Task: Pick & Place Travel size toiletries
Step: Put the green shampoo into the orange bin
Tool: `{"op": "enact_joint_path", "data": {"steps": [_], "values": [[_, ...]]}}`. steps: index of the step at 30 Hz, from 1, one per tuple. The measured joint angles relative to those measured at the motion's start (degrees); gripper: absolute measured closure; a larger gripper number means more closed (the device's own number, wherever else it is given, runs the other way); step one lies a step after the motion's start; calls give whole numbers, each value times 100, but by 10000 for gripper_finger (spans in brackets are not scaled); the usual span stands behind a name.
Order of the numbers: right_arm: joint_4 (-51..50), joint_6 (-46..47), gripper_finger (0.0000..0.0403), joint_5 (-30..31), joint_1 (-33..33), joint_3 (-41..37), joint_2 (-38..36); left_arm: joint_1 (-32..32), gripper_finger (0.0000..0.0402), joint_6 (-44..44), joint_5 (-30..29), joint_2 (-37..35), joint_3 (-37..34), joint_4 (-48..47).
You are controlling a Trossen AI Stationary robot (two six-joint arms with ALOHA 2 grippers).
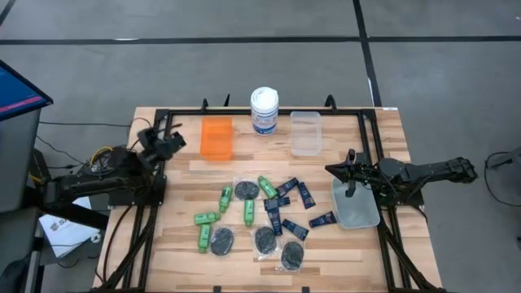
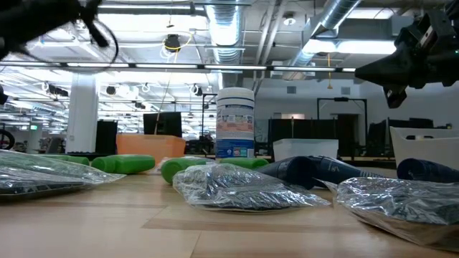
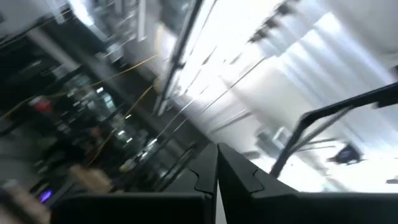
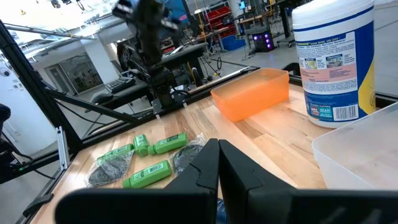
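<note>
Overhead is looking straight down; low view is facing the white canister (image 2: 234,122) from tabletop level; right wrist is sharing it; left wrist is seemingly pointing ceilingward.

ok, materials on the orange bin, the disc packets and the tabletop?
Orange bin: looks like translucent plastic with a matte finish; light glows through its walls. Disc packets: thin clear film, probably plastic; crinkled and glinting in the low view, with a dark disc showing through. Tabletop: wood, butcher-block style; pale glued strips with visible grain and a smooth, slightly satin surface.
</note>
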Motion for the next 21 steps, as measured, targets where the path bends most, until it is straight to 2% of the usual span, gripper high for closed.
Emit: {"op": "enact_joint_path", "data": {"steps": [5,12,14,17,21], "values": [[0,0,403,0,-1,-1,-1,0,398,139,348,537,1045,5],[0,0,403,0,-2,-1,-2,-43,399,139,1499,2097,2919,-639],[0,0,403,0,-1,-1,-2,-97,400,143,1823,2561,3508,-1280],[2,0,403,0,-2,0,-1,-165,400,157,2289,3179,4306,-2717],[0,0,403,0,-2,0,-2,-291,400,234,2533,3817,4929,-4624]]}}
